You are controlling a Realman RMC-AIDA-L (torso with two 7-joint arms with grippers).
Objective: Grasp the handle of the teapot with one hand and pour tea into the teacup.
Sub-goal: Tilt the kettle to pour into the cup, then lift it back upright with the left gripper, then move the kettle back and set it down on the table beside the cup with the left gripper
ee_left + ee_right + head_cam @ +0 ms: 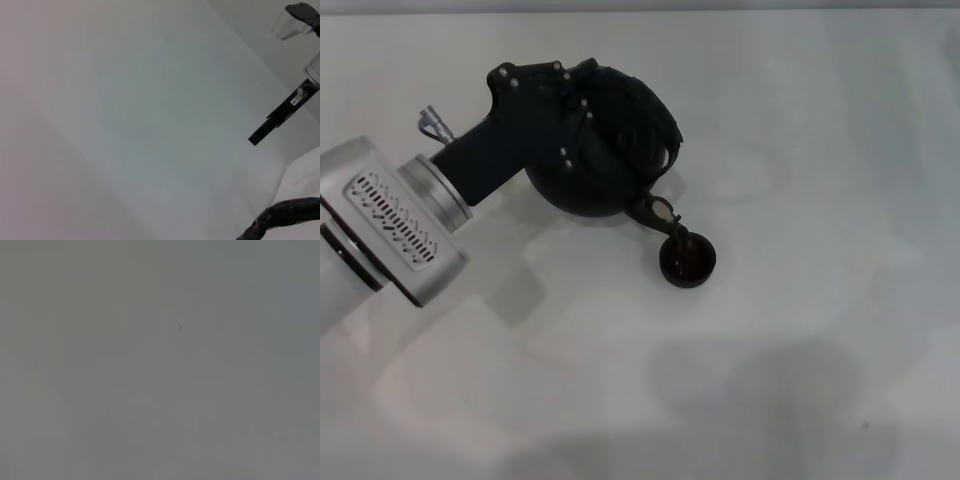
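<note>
**A:** ok so where's the left end effector (pixel 610 110) in the head view?

**B:** Upper middle of the frame. The arm comes in from the left edge, silver wrist first, then the black housing, and it ends right on top of the large round matte-black teapot (pixel 595 175). The fingers are buried in the dark mass over the pot, so I honestly can't tell how far they're closed. The pot is tipped over though, so it looks carried by the dark arched bail handle (pixel 665 135), which pokes out on the pot's right side.

**A:** and the spout?

**B:** Short stubby one, pointing down toward the lower right, sitting just above the rim of the small low dark brown-black teacup (pixel 687 260). The cup stands on the white tabletop (pixel 820 350) just below and right of the pot, around the middle of the frame. Inside of it looks dark and shiny, can't say more than that.

**A:** wrist views any help?

**B:** Not much. The left wrist view is mostly plain white surface, with a thin black bar at the right edge. The right wrist view is flat grey. Right end effector is visible only at the right of the left wrist view.
</note>
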